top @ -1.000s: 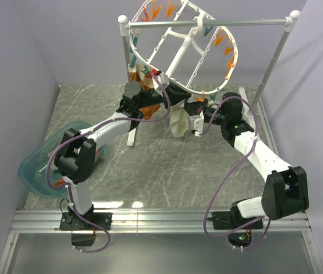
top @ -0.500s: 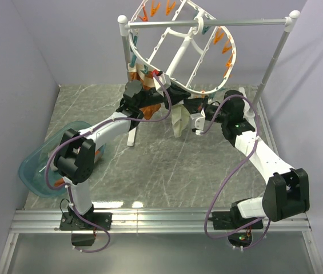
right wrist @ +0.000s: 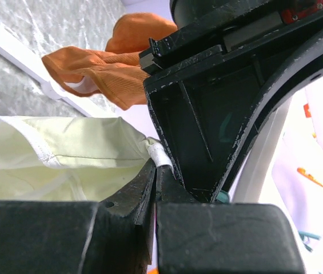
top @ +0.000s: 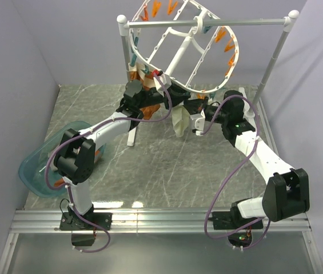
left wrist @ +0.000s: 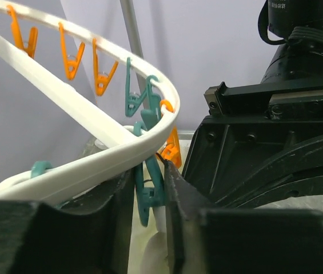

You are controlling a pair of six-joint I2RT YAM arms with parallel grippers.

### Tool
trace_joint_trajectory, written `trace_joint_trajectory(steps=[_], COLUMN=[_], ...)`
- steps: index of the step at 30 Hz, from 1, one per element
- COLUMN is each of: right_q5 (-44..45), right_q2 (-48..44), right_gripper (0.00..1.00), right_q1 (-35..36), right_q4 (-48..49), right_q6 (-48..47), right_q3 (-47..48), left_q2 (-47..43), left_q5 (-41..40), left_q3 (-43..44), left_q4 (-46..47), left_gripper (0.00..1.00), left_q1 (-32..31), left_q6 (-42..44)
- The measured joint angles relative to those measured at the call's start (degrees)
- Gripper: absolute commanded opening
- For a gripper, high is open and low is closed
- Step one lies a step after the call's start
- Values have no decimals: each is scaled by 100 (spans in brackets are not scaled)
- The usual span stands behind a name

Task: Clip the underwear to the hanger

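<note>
Underwear (right wrist: 64, 148) is pinched in the right tool (right wrist: 155, 169). The hanger (left wrist: 92, 165)'s teal clip (left wrist: 150, 197) is straddled narrowly by the left tool (left wrist: 148, 180) — squeeze untellable, clipping unconfirmed.

Twin builds, left arm (top: 111, 127) and right arm (top: 262, 155) alike: smooth white link shells between bulky, rounded black joint housings, down to small black base blocks (top: 84, 220). Trailing along each, a thin purple cable (top: 206, 220) in loose loops from base to wrist. Black and angular at the left gripper (left wrist: 148, 182) and right gripper (right wrist: 154, 171), with thick matt fingers (right wrist: 64, 234), grooved slide rails and a small red mark on the body. Scuffed pale along the edges of the black plates seen from the right wrist; dotted with round recessed screw heads where seen from the left wrist. Black ribbed cables at the top of that view.
</note>
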Motion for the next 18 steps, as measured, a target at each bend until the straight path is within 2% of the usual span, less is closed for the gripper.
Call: trace_joint_trajectory(steps=[8, 11, 16, 18], right_q5=[-4, -20, -20, -17], right_q2=[0, 0, 2, 2], right_gripper=[0, 0, 0, 0], right_q1=[-2, -9, -46, -68], right_q4=[-166, -221, -247, -249], right_q6=[-7, 0, 0, -4], right_q3=[0, 2, 7, 7], left_q2=[0, 0, -11, -28], left_q5=[-11, 4, 11, 11], left_q3=[4, 13, 24, 24], left_q4=[-136, -153, -149, -144], left_gripper=[42, 53, 64, 73], left_q1=[4, 7, 11, 11], left_q6=[-22, -109, -286, -363])
